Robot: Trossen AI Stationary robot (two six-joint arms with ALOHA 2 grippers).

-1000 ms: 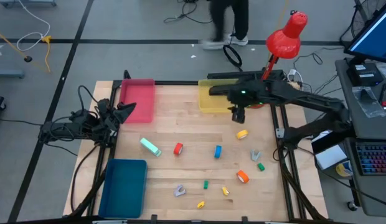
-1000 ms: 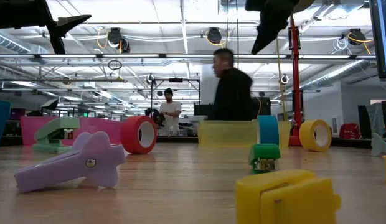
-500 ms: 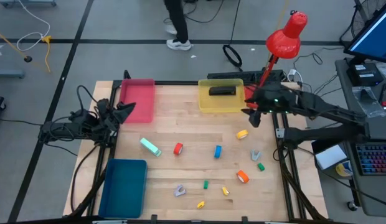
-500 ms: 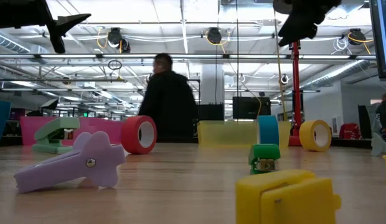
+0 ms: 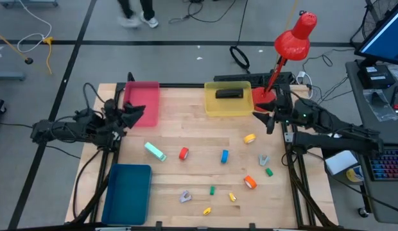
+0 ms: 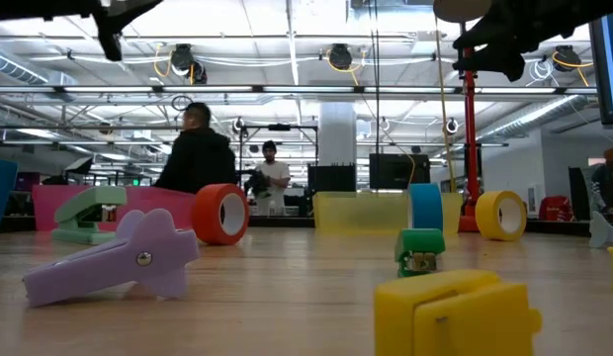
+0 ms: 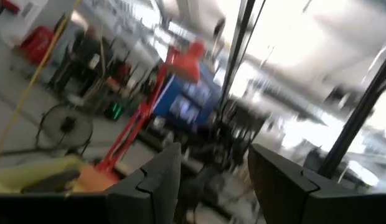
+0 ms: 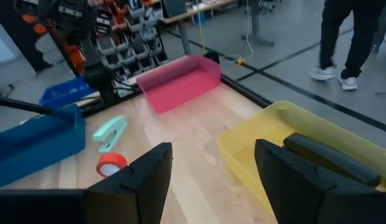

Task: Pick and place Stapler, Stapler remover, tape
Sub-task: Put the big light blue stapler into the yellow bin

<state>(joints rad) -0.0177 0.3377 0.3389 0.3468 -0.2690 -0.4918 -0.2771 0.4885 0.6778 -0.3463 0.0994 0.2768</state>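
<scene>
- The right end effector (image 5: pixel 268 122) hung at the table's (image 5: pixel 192 151) right edge, just beside the yellow bin (image 5: pixel 227 104), fingers parted and holding nothing.
- A black stapler (image 5: pixel 229 94) already lay in that bin, so the step in hand looked like fetching the next piece.
- The yellow tape roll (image 5: pixel 250 138) lay nearest, just below the end effector on the table; a good approach would have come straight down, the fingers straddling the ring.
- The blue roll (image 5: pixel 224 156) and red roll (image 5: pixel 183 153) stood on edge farther toward the table's middle; the orange roll (image 5: pixel 250 182) lay beyond the yellow one.
- The left end effector (image 5: pixel 136 113) was starting to move by the pink bin (image 5: pixel 142 96), fingers apart and empty.
</scene>
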